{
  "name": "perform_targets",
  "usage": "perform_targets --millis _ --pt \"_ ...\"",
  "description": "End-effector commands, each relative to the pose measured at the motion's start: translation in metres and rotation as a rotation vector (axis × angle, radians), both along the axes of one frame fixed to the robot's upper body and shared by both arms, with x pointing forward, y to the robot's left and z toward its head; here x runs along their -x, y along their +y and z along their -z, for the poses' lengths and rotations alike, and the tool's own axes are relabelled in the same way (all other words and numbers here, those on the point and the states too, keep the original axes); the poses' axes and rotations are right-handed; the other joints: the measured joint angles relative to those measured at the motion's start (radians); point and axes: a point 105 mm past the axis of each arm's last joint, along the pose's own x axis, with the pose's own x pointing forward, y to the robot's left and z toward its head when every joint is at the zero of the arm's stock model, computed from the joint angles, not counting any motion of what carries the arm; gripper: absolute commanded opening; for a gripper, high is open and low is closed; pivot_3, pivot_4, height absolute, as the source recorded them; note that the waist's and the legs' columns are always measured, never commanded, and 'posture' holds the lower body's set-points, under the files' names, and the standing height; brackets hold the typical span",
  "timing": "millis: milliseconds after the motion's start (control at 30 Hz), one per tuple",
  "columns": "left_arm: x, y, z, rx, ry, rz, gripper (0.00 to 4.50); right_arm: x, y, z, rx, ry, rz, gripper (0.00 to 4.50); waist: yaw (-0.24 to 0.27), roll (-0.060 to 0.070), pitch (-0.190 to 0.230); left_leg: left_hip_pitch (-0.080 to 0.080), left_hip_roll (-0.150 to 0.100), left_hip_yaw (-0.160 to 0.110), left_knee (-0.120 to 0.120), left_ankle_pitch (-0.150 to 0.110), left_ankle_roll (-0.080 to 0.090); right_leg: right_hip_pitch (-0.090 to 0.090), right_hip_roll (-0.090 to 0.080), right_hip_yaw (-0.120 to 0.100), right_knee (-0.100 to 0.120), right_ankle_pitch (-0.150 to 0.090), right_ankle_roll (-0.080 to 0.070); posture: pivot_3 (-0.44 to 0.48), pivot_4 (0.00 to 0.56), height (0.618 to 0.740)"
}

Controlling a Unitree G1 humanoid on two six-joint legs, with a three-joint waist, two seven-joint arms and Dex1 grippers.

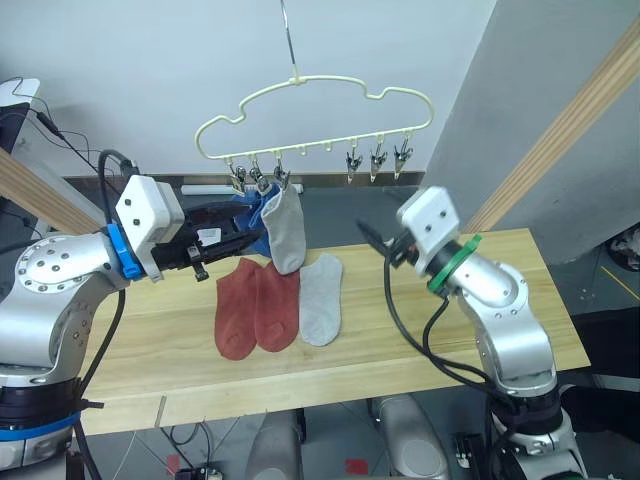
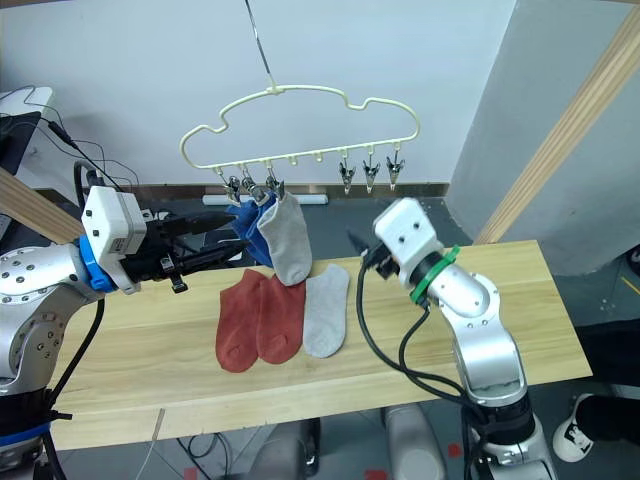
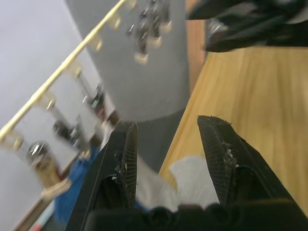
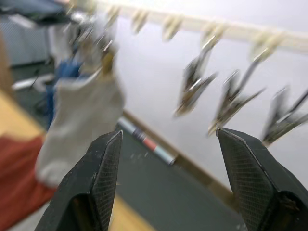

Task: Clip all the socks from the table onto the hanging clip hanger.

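The pale yellow-green clip hanger [image 1: 315,100] hangs above the table's far edge. A light grey sock [image 1: 286,235] and blue socks [image 1: 250,208] behind it dangle from its left clips. On the table [image 1: 480,300] lie two rust-red socks [image 1: 238,320] [image 1: 278,305] and another grey sock [image 1: 321,300], side by side. My left gripper [image 1: 243,225] is open, level with the hanging socks and just left of them, holding nothing. Right of the hanging grey sock, my right gripper [image 1: 372,240] is open and empty above the table, pointing toward the three empty right clips [image 1: 377,160].
Thick wooden poles slant up at the right [image 1: 560,130] and at the left [image 1: 40,195]. Dark equipment and cables [image 1: 20,110] stand at the far left by the wall. Bare tabletop stretches to the right of the socks.
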Motion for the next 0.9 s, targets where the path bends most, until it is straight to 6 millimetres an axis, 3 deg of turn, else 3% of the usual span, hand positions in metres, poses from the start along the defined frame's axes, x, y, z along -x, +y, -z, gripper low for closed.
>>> perform_targets --millis 33,133,267,900 --pt "0.011 -0.017 -0.003 0.016 -0.024 0.074 2.2 0.002 0.001 -0.009 -0.034 -0.015 -0.006 3.24 0.0 0.0 0.0 0.0 0.0 0.0 0.0 0.0 0.0 0.0 0.0 0.0 0.0 0.0 0.0 -0.193 0.302 0.733" --pt "0.009 -0.02 -0.002 0.031 -0.028 0.072 2.2 0.001 0.006 -0.011 -0.058 0.0 -0.03 3.08 0.0 0.0 0.0 -0.001 0.0 0.0 0.0 0.0 0.0 0.0 0.0 0.0 0.0 0.0 0.0 -0.193 0.299 0.733" --pt "0.006 -0.025 -0.002 0.041 -0.039 0.076 2.2 0.0 0.013 -0.013 -0.073 0.013 -0.05 1.99 -0.001 0.0 0.0 -0.001 0.0 0.0 0.0 0.0 0.0 0.0 0.0 0.0 0.0 0.0 -0.001 -0.194 0.299 0.733" --pt "0.0 -0.031 -0.001 0.052 -0.062 0.078 2.2 -0.03 0.032 -0.017 -0.156 0.088 0.037 1.99 -0.001 0.0 0.0 -0.001 0.0 0.0 0.0 0.0 0.0 -0.001 0.0 0.0 0.0 0.001 -0.001 -0.199 0.297 0.733"
